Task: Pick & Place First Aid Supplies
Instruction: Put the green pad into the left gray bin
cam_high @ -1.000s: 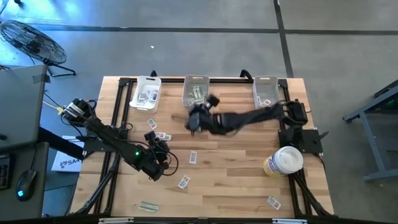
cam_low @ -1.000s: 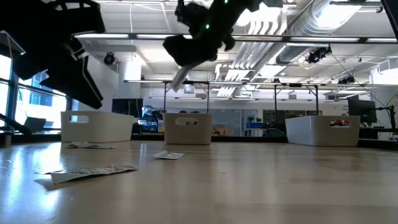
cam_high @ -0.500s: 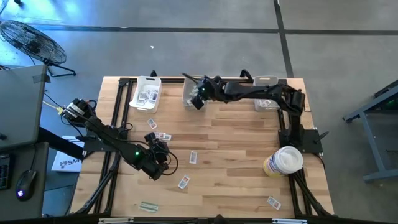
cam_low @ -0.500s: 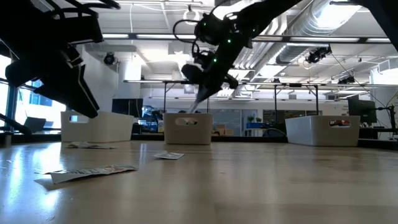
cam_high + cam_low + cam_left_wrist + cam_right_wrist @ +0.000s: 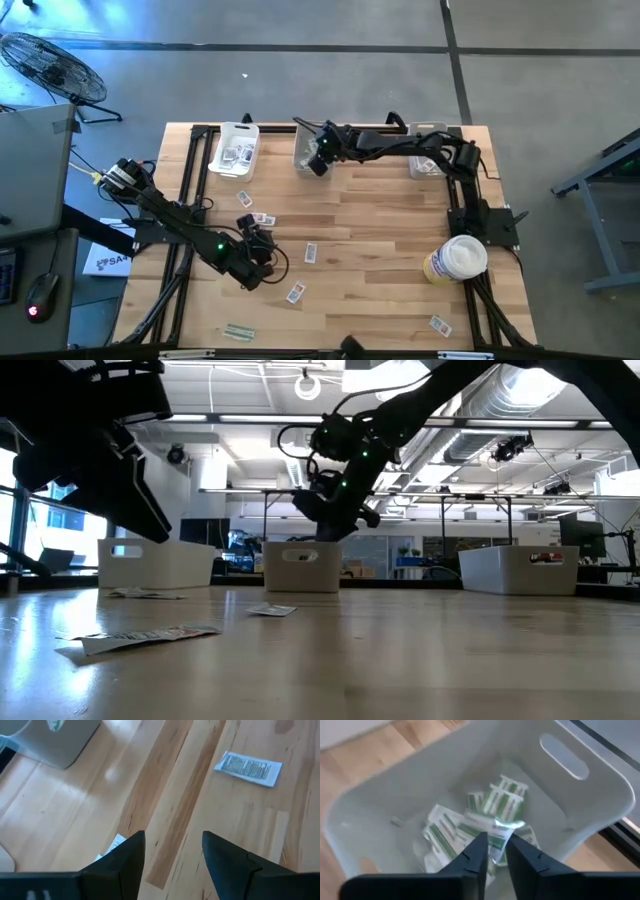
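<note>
From above, the right tool [image 5: 318, 160] hung over the middle bin [image 5: 314, 135] at twelve o'clock; the left tool [image 5: 256, 240] hovered released above scattered packets [image 5: 310, 253] on the surface [image 5: 380, 260]. The right wrist view showed its fingers [image 5: 477, 852] letting go of a green strip [image 5: 496, 837] above others.

wooden table [image 5: 380, 260] — bins [image 5: 237, 150], tub [image 5: 455, 260], packets [image 5: 311, 253]

Light comes from overhead: ceiling strip lamps [image 5: 250, 418] glow brightly in the low view, leaving both arms there as near-black silhouettes. From above, the wooden table [image 5: 380, 250] is evenly lit with only soft shadows. The middle bin [image 5: 560, 795] and the green-striped packets [image 5: 490, 820] inside it look soft, smeared. The left wrist view is bright and warm.
</note>
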{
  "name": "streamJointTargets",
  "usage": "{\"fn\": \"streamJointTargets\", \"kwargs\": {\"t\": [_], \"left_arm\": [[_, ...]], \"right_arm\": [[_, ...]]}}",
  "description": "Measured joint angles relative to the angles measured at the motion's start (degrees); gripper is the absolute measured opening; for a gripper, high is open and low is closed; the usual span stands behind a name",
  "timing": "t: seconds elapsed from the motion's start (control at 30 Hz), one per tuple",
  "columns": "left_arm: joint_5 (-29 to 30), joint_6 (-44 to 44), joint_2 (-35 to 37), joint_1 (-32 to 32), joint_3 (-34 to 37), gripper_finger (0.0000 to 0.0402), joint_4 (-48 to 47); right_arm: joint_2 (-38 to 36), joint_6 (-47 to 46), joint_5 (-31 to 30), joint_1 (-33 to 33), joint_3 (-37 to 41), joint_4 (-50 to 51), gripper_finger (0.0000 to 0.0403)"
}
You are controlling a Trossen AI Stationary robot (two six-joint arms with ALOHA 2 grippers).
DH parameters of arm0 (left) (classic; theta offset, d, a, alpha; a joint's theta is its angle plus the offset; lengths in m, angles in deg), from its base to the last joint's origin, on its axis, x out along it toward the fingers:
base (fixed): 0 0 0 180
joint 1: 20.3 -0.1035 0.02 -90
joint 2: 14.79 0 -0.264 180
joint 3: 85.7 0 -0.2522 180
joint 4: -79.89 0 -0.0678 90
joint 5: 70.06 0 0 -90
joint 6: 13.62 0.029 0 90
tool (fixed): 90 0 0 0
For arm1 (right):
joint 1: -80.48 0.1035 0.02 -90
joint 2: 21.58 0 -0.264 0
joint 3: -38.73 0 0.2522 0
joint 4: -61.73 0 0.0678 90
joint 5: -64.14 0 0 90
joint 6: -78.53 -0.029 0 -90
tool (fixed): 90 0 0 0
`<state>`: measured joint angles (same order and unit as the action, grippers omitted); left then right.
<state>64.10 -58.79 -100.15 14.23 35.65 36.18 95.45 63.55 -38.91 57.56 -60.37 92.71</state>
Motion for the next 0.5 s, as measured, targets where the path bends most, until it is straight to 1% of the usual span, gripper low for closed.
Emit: {"fn": "streamJointTargets", "kwargs": {"t": [0.1, 0.23, 0.33, 0.43, 0.5], "left_arm": [[0.8, 1.5, 0.0, 0.0, 0.0, 0.0192, 1.8], [-0.8, 4.7, 0.0, 0.1, -0.4, 0.0192, 3.6], [-1.1, 6.0, 0.0, 1.4, -1.9, 0.0192, 3.4], [-2.1, 7.7, 0.0, 3.7, -3.7, 0.0192, 3.3], [-4.2, 8.8, 0.0, 5.7, -4.8, 0.0192, 3.4]], "right_arm": [[0.0, 0.3, 0.6, 0.2, 0.0, -1.6, 0.0087], [-1.2, 1.1, 1.4, 1.1, 0.0, -1.8, 0.0117], [-3.9, 2.1, 1.7, 2.6, 0.0, -1.8, 0.0125], [-6.4, 2.4, -0.8, 5.0, -0.1, -0.7, 0.0125], [-7.8, 3.5, -2.6, 6.9, -0.1, 0.5, 0.0125]]}}
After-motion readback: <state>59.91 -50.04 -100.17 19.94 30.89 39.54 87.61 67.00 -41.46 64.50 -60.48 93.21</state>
